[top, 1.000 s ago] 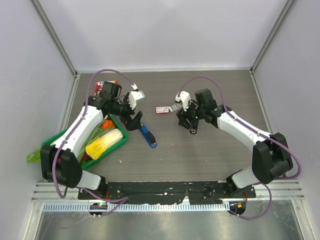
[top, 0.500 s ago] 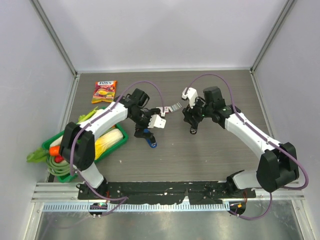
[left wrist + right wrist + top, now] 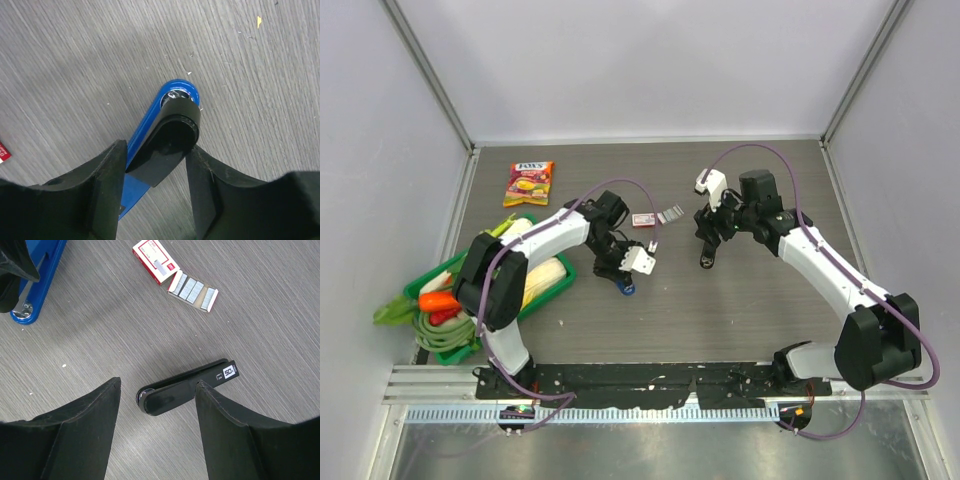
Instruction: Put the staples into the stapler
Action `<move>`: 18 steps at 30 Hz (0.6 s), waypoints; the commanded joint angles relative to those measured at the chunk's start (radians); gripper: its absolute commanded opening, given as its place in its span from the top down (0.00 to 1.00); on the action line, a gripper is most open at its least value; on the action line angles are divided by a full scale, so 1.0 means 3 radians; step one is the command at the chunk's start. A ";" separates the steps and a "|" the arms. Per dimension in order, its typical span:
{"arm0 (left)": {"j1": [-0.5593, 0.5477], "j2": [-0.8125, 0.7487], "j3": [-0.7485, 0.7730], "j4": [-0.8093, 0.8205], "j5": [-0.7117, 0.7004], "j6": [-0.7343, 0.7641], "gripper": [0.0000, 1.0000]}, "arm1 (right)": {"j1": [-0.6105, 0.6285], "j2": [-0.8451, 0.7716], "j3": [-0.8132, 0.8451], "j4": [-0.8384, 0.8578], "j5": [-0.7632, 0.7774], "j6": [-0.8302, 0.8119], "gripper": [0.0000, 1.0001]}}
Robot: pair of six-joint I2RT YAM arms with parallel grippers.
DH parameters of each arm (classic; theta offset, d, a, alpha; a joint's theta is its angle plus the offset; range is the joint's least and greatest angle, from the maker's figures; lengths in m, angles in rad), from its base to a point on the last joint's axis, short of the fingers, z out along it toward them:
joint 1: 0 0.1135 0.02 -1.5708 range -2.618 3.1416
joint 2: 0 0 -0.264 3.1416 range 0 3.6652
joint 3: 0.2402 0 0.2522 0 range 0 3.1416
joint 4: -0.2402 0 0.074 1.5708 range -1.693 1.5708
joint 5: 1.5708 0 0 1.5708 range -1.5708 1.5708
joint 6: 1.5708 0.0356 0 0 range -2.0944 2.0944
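Observation:
A blue stapler (image 3: 145, 127) with a black top lies on the table. My left gripper (image 3: 156, 146) straddles its black top, and both fingers are closing in on its sides. In the top view this gripper (image 3: 617, 266) covers most of the blue stapler (image 3: 624, 288). A black stapler (image 3: 187, 386) lies flat below my right gripper (image 3: 158, 383), which hangs open above it without touching. The staples (image 3: 192, 290) are silvery strips in an open card sleeve beside a red-and-white box (image 3: 155, 262), and in the top view the staples (image 3: 670, 214) lie between the arms.
A green tray (image 3: 561, 283) of vegetables sits at the left, close to the left arm. A candy packet (image 3: 529, 183) lies at the back left. Grey walls close in the table on three sides.
The left arm came down to the blue stapler, and its jaws narrowed around it. The right gripper drifted slightly to the right.

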 commanded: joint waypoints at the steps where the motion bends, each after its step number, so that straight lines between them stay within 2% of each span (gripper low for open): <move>1: -0.0019 -0.0009 -0.0081 0.0047 0.0058 0.0067 0.47 | -0.0022 -0.0137 0.0100 0.0055 -0.0082 -0.0009 0.34; 5: -0.0019 -0.0029 -0.0147 0.0108 0.0114 0.0022 0.49 | -0.0032 -0.0142 0.0100 0.0060 -0.0077 -0.0009 0.34; 8: -0.0029 -0.0035 -0.0162 0.0185 0.0125 -0.0045 0.59 | -0.0032 -0.0142 0.0100 0.0055 -0.0082 -0.0009 0.34; 12: -0.0044 -0.0004 -0.0147 0.0215 0.0119 -0.0157 0.81 | -0.0047 -0.0152 0.0100 0.0055 -0.0082 -0.0009 0.34; 14: -0.0044 0.0001 -0.0127 0.0231 0.0130 -0.0264 0.88 | -0.0047 -0.0163 0.0095 0.0055 -0.0082 -0.0009 0.34; 15: -0.0044 -0.0009 -0.0127 0.0256 0.0125 -0.0331 1.00 | -0.0052 -0.0173 0.0095 0.0055 -0.0087 -0.0009 0.34; 18: -0.0049 -0.0085 -0.0142 0.0394 0.0099 -0.0576 1.00 | -0.0052 -0.0178 0.0090 0.0055 -0.0102 -0.0024 0.34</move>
